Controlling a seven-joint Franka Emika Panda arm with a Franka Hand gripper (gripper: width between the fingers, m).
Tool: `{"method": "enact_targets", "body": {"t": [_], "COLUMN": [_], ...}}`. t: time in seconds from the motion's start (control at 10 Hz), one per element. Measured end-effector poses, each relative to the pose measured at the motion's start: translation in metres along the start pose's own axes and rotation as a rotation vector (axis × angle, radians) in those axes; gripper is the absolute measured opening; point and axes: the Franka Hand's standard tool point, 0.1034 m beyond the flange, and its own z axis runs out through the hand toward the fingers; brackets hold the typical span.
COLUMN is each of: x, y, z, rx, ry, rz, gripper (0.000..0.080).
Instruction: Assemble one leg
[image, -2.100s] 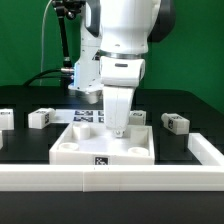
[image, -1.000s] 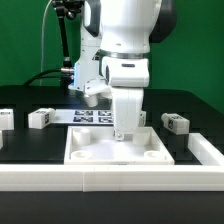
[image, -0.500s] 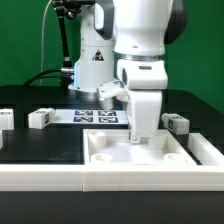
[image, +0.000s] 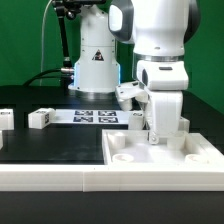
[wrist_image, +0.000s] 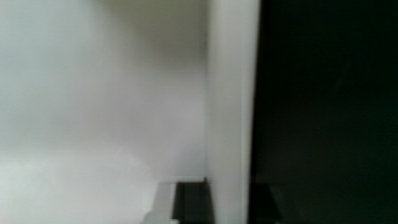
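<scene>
The large white tabletop (image: 135, 158) lies upside down near the front rail, toward the exterior view's right, with its round corner sockets facing up. My gripper (image: 160, 137) stands straight down on its far rim and is shut on that rim. In the wrist view the rim (wrist_image: 231, 100) runs between my two dark fingertips (wrist_image: 192, 205), and my gripper (wrist_image: 228, 205) straddles it. Small white legs with marker tags lie on the black table: one at the left (image: 40, 117), one at the far left edge (image: 5, 119), and one just behind the tabletop (image: 137, 118).
The marker board (image: 95, 116) lies flat at the back centre, before the arm's base. A white rail (image: 90, 180) runs along the front and turns up the right side (image: 208, 148), close to the tabletop's right edge.
My gripper has moved toward the exterior view's right, and the tabletop has slid with it from the centre to the right-hand corner of the rail.
</scene>
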Motion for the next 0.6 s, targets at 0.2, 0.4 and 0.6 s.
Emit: {"method": "enact_targets", "body": {"t": [0.2, 0.4, 0.6], "x": [-0.0006, -0.0008, -0.0011], "y": [0.0001, -0.0003, -0.0004], "z": [-0.0002, 0.0003, 0.0005], "rx": [0.019, 0.019, 0.020], "ry": [-0.006, -0.006, -0.006], "rz": [-0.024, -0.017, -0.017], "gripper": [0.0064, 0.0148, 0.0282]}}
